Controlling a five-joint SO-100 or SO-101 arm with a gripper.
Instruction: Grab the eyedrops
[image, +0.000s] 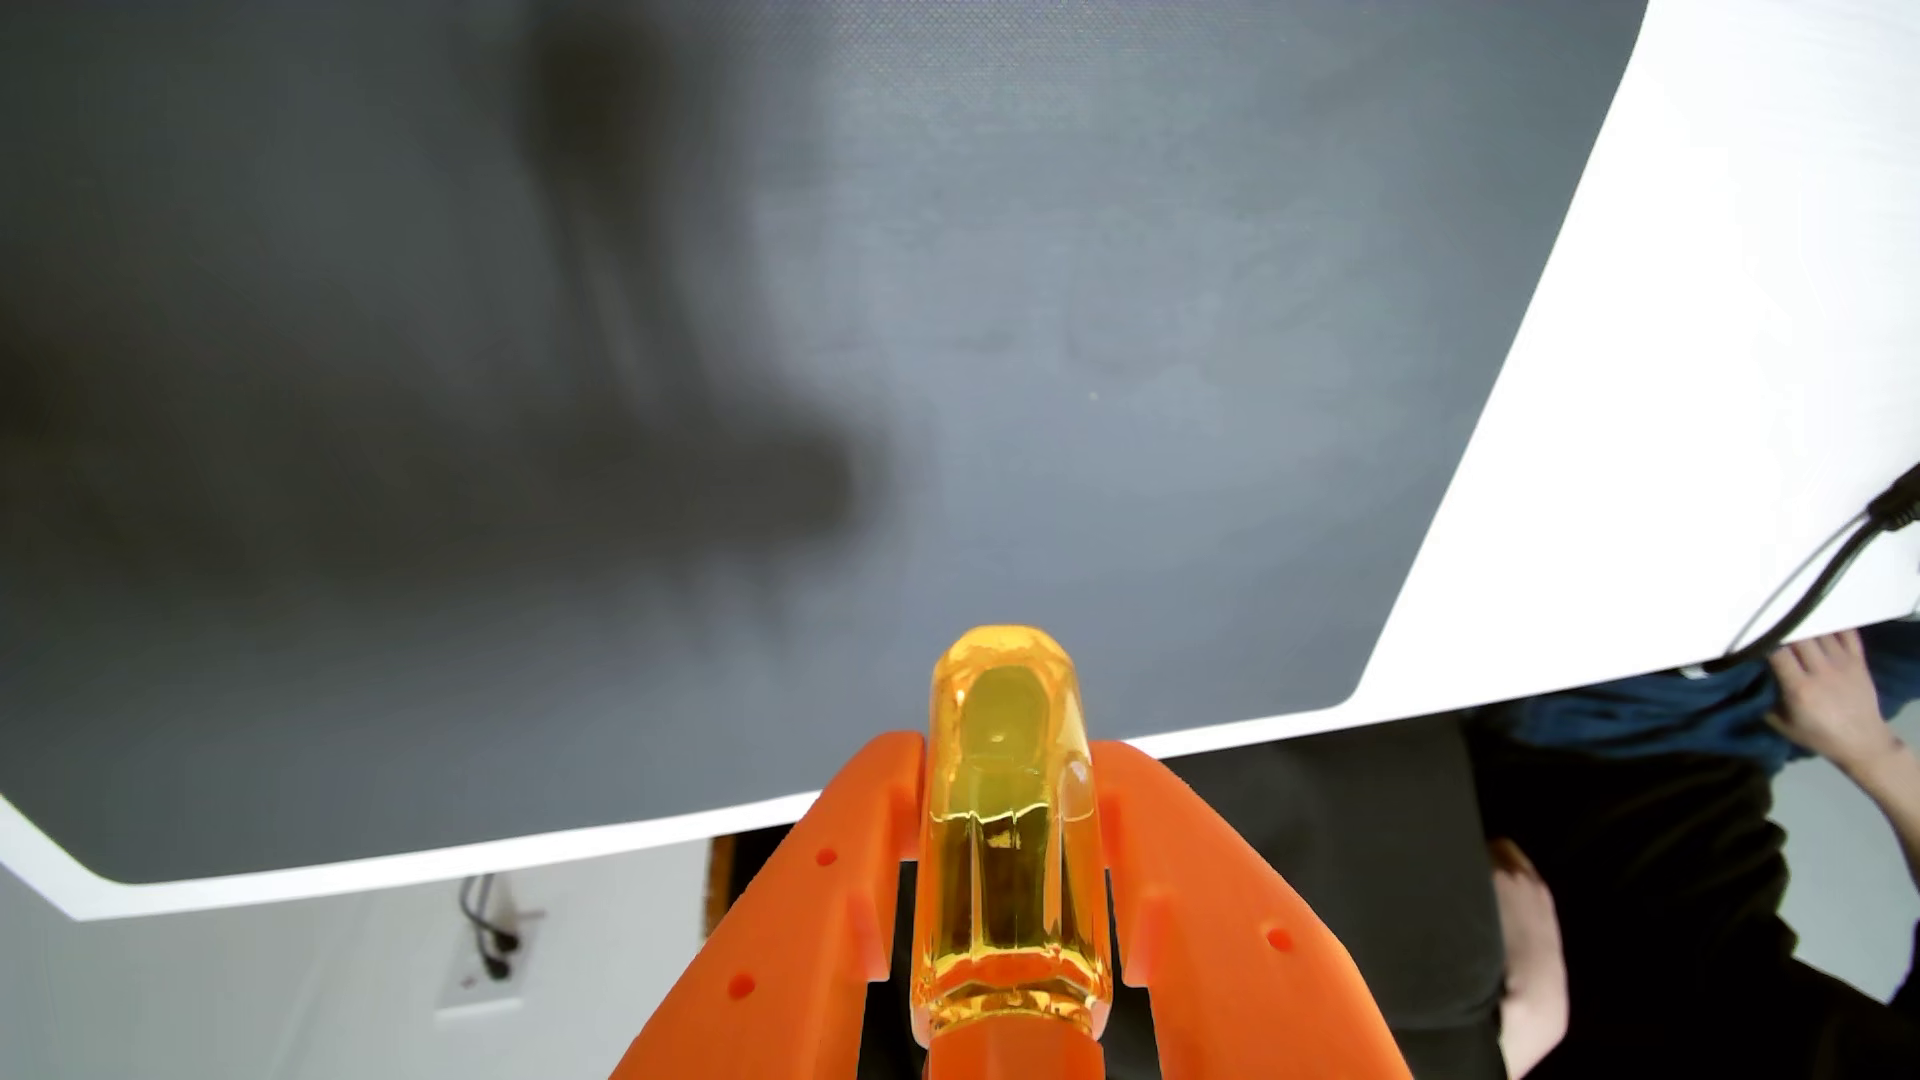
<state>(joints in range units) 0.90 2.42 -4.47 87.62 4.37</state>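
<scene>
Orange gripper (1006, 768) fingers clamp the amber eyedrops bottle (1006, 831), its long axis pointing up-frame.

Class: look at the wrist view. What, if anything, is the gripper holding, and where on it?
The gripper holds a clear amber eyedrop bottle, its orange fingers pressed against the bottle's two sides.

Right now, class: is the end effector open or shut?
Shut on the eyedrops bottle: in the wrist view both orange fingers of the end effector press its sides above the grey mat.
</scene>
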